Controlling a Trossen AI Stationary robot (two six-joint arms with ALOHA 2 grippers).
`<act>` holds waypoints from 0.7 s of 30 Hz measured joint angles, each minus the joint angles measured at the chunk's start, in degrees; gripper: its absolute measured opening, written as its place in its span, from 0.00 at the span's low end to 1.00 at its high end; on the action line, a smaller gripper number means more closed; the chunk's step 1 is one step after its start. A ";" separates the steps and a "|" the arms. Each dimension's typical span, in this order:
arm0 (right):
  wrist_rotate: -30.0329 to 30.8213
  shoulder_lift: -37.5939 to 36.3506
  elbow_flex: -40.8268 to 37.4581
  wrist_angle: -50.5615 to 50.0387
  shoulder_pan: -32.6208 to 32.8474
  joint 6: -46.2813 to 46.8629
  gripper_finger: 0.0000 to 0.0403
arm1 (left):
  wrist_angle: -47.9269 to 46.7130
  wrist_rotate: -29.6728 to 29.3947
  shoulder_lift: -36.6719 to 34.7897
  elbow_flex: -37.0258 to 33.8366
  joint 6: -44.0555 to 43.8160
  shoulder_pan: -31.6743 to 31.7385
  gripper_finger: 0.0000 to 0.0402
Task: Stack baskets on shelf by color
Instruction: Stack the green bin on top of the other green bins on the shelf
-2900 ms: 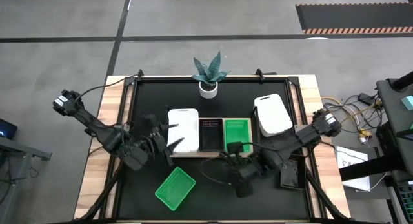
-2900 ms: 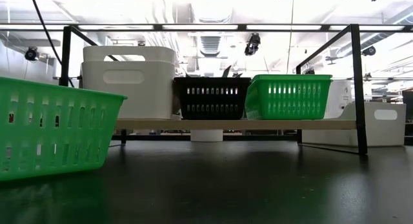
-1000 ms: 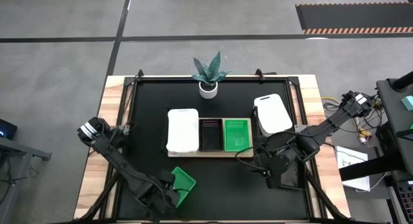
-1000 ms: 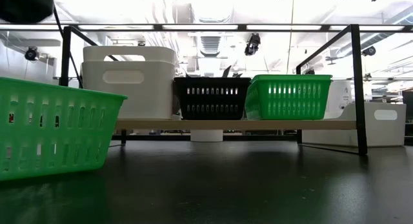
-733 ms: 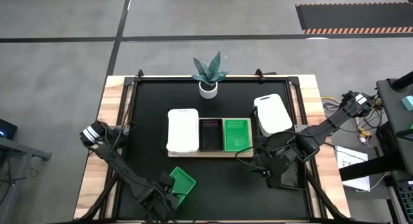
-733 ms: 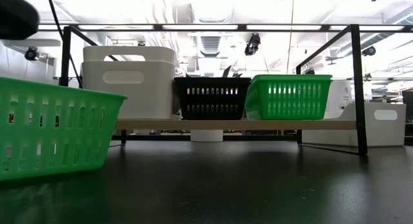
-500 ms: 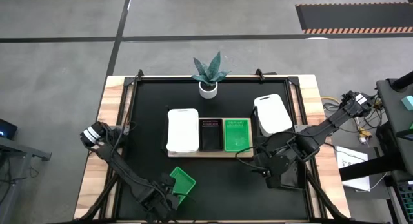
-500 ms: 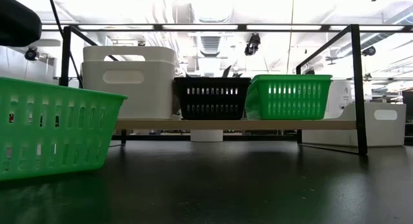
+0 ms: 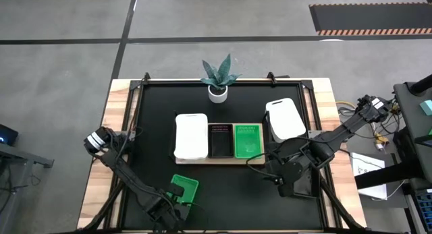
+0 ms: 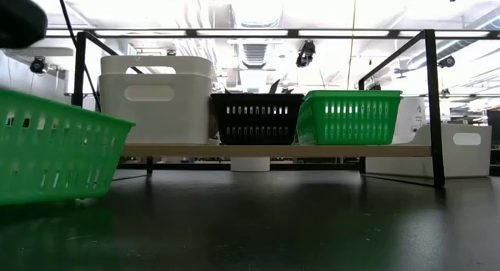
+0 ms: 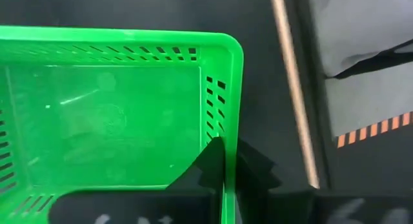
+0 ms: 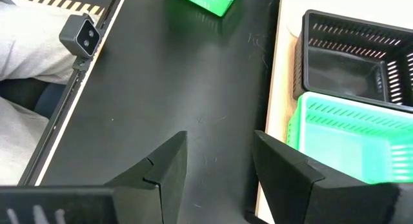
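The black table mat (image 9: 155,106) carries the wooden shelf (image 9: 223,160), which lies well beyond the left gripper (image 11: 224,161) and just ahead of the right gripper (image 12: 219,156). On the shelf stand a white basket (image 9: 192,135), a black basket (image 9: 220,139) and a green basket (image 9: 248,140), side by side. Another white basket (image 9: 285,120) sits off the shelf's right end. The left arm reaches low along the mat's near edge, its fingers pinched shut on the side wall of the loose green basket (image 9: 182,189), one finger inside and one outside; this slotted, bright green tray tilts off the mat. The right arm waits near the shelf, fingers spread and empty.
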 joint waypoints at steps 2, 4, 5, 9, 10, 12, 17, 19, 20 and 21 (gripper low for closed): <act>-0.02 -0.22 0.02 -0.03 0.04 0.00 0.41 | 0.04 0.04 0.00 1.66 -0.02 0.06 0.01; 0.05 -0.87 0.02 -0.05 0.58 -0.03 0.41 | 0.03 0.04 0.00 3.99 -0.10 0.45 0.00; 0.07 -1.30 0.02 -0.05 0.91 -0.17 0.41 | -0.05 -0.11 0.00 5.34 -0.37 0.68 0.00; 2.04 -3.42 -0.04 0.04 3.05 -0.98 0.41 | -1.69 -2.94 0.00 12.15 -2.41 2.22 0.00; 3.88 -4.02 -0.24 0.25 3.77 -1.80 0.41 | -1.83 -3.86 0.00 13.93 -2.99 2.66 0.00; 8.11 -5.47 -1.05 1.65 5.12 -4.20 0.40 | -1.96 -5.80 -0.01 17.71 -4.27 3.63 0.00; 10.47 -9.45 -4.65 9.72 6.78 -12.36 0.36 | -4.06 -10.05 -0.09 24.22 -2.55 4.71 0.00; 10.46 -11.44 -6.25 11.99 7.00 -14.93 0.34 | -4.49 -10.52 -0.09 25.39 -1.83 5.20 0.00; 10.45 -12.44 -6.92 12.45 7.01 -15.85 0.33 | -4.41 -10.69 -0.09 26.16 -1.56 5.62 0.00; 10.47 -13.47 -7.60 12.67 6.99 -16.21 0.32 | -4.40 -11.26 -0.09 27.22 -1.42 6.01 0.00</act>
